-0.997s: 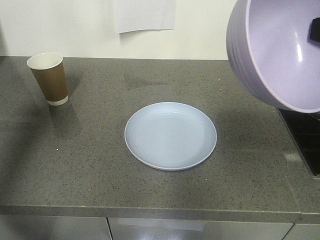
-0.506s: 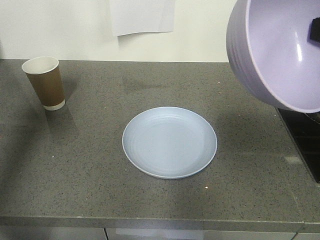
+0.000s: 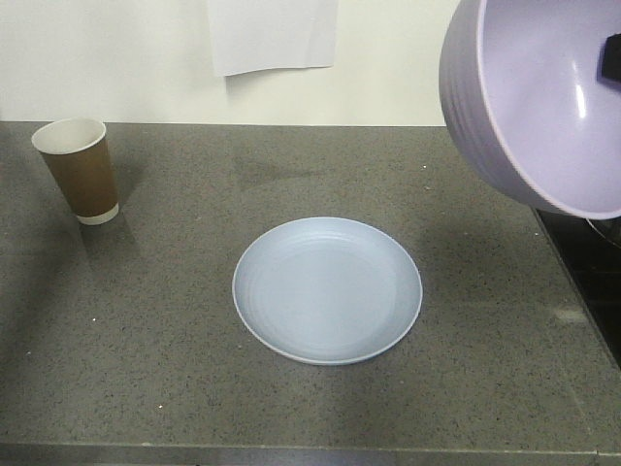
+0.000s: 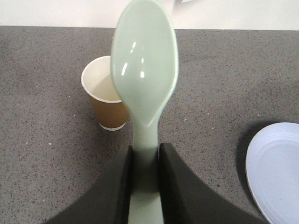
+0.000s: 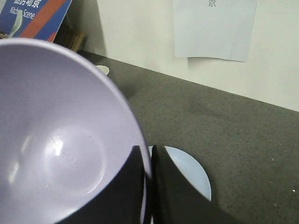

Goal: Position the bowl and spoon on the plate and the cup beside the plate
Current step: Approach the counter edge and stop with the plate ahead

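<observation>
While plate (image 3: 327, 291) lies bare near-centre on worktop (image 3: 146, 369), both loads hang ready for it: right end effector (image 5: 148, 154) closed on bowl (image 3: 539, 97) rim, bowl tilted aloft at right; left end effector (image 4: 145, 151) clamped on spoon (image 4: 145, 70) handle. Far left, cup (image 3: 78, 170) upright, well apart from plate.
</observation>
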`<state>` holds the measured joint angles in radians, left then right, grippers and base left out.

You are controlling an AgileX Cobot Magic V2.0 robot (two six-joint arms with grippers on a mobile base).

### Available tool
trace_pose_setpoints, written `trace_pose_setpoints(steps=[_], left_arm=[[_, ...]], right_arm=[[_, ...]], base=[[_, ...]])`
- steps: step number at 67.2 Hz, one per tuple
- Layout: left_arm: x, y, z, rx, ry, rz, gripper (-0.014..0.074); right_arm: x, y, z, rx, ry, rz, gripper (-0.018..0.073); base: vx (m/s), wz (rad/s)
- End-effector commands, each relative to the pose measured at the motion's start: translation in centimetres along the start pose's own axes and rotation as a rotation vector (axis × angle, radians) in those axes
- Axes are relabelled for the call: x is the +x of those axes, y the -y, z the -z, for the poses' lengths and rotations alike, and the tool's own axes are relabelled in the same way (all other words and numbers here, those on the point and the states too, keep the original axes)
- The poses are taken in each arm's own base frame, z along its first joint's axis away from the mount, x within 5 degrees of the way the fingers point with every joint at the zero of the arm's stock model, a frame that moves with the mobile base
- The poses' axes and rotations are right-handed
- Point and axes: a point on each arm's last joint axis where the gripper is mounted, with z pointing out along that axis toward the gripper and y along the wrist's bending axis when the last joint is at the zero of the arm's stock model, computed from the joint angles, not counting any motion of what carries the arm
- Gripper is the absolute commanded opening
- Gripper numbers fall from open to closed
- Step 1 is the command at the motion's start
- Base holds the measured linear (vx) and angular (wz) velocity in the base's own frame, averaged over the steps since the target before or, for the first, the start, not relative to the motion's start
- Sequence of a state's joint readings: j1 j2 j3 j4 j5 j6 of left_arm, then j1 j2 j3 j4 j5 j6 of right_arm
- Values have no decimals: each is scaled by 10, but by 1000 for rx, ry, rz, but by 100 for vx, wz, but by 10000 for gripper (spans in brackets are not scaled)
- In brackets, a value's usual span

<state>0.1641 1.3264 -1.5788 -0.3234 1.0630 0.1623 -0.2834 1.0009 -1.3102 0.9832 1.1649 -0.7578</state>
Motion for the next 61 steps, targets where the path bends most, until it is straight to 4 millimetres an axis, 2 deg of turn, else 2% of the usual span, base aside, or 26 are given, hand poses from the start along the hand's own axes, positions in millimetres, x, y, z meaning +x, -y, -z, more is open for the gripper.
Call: trace_pose_setpoints(steps=[1,61], left_arm=[[-9,7,17,18,106,-2,-6],[-9,7,17,18,106,-2,-6]], right_arm=[[-13,-7,7,-4,92,11,-6],[-13,-7,7,-4,92,11,-6]], base=[[4,0],[4,0]])
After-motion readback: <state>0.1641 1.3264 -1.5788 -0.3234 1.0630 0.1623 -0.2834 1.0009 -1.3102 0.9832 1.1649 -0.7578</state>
